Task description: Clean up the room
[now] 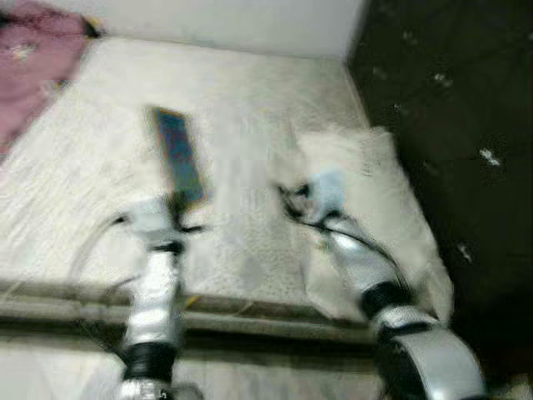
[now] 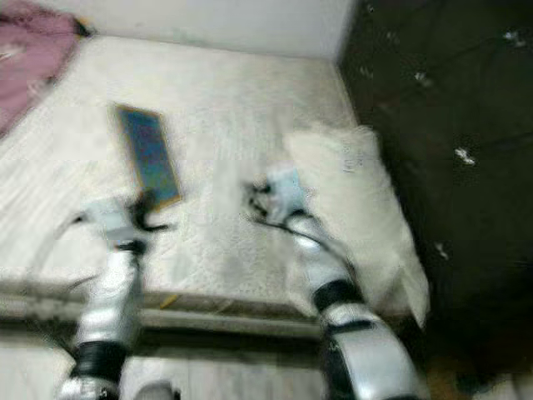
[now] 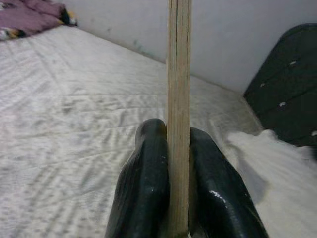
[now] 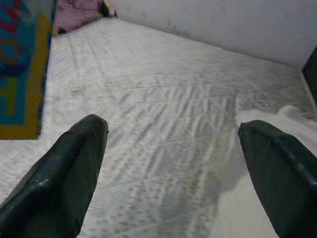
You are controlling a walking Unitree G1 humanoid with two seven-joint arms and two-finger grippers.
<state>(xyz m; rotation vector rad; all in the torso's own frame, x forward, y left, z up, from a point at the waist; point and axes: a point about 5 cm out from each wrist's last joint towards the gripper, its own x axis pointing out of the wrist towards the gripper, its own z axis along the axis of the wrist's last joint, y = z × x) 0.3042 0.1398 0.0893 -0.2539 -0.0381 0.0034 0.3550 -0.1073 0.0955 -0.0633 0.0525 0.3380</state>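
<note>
My left gripper (image 1: 176, 202) is shut on the lower edge of a thin book (image 1: 177, 154) with a blue cover and a yellow border, holding it up over the white bed (image 1: 250, 100). In the left wrist view the book's pale edge (image 3: 179, 74) stands straight up between the two black fingers (image 3: 148, 168). My right gripper (image 1: 293, 198) hovers over the bed beside a white pillow (image 1: 379, 200), open with nothing between its fingers (image 4: 74, 163). The book's cover (image 4: 20, 64) also shows in the right wrist view.
A pink blanket (image 1: 33, 67) lies bunched at the far left corner of the bed. A dark padded panel (image 1: 450, 125) rises along the right side. A white wall (image 1: 250, 21) runs behind. The bed's front edge (image 1: 250, 312) is close to me.
</note>
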